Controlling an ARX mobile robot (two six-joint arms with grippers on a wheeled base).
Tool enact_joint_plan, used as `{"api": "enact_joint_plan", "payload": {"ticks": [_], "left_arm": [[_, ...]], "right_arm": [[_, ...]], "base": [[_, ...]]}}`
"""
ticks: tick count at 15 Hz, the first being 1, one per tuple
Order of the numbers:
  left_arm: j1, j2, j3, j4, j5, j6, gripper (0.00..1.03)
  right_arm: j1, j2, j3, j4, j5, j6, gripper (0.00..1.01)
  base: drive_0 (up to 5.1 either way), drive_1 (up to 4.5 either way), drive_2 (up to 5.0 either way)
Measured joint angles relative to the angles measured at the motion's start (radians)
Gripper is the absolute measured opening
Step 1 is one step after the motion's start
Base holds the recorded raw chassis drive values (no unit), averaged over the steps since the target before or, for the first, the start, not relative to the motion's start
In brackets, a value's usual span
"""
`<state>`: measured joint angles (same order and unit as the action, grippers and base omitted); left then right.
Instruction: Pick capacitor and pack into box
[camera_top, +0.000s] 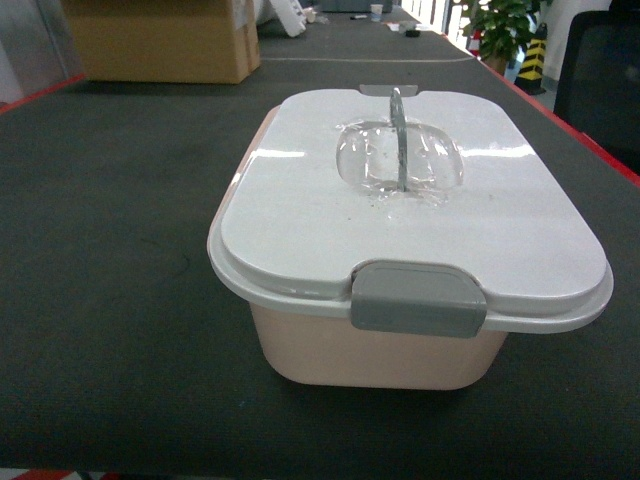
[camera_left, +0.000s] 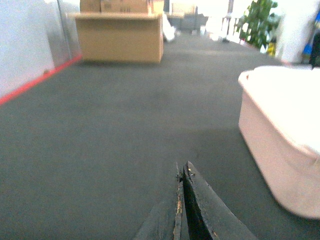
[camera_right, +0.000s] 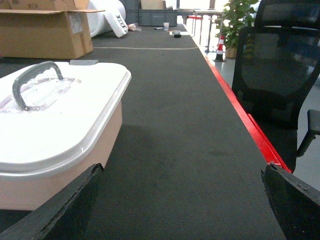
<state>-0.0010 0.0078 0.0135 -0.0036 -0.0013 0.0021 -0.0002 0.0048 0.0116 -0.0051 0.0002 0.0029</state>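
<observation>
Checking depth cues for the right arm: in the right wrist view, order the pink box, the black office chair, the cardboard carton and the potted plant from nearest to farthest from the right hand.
1. Box, left, beside the right hand.
2. Office chair, right, past the red edge.
3. Cardboard carton, far left.
4. Potted plant, far right.
</observation>
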Motion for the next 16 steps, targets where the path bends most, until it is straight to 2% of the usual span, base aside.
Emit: {"api": "enact_joint_plan", "payload": {"ticks": [2, 3, 5, 6, 7, 12, 13, 16], "left_arm": [[0.001, 0.000, 0.000, -0.005, 0.002, 0.000, 0.02], [0.001, -0.001, 0.000, 0.001, 0.001, -0.001, 0.07], [0.001, -0.001, 0.000, 0.000, 0.001, -0.001, 0.32], [0.001, -0.001, 0.000, -0.001, 0.001, -0.001, 0.50], [0.001, -0.001, 0.000, 0.000, 0.001, -0.001, 0.59], [0.001, -0.001, 0.000, -0.001, 0.001, -0.001, 0.80], [0.001, 0.000, 0.000, -0.001, 0.001, -0.002, 0.98], [0.001, -0.001, 0.000, -0.001, 0.001, -0.001, 0.98]], "right_arm": [[0.000, 0.000, 0.000, 0.000, 0.000, 0.000, 0.98], [0.000, 0.000, 0.000, 0.000, 0.000, 0.000, 0.98], [0.000, 0.000, 0.000, 0.000, 0.000, 0.000, 0.98], [0.000, 0.000, 0.000, 0.000, 0.000, 0.000, 0.98], [0.000, 0.000, 0.000, 0.000, 0.000, 0.000, 0.98], [0.000, 0.000, 0.000, 0.000, 0.000, 0.000, 0.98], [0.000, 0.000, 0.000, 0.000, 0.000, 0.000, 0.98], [0.000, 0.000, 0.000, 0.000, 0.000, 0.000, 0.98]], "base": [[0.0, 0.00, 0.0], [0.0, 0.00, 0.0], [0.0, 0.00, 0.0], [0.0, 0.00, 0.0], [0.0, 0.00, 0.0], [0.0, 0.00, 0.0], [0.0, 0.00, 0.0], [0.0, 0.00, 0.0]]}}
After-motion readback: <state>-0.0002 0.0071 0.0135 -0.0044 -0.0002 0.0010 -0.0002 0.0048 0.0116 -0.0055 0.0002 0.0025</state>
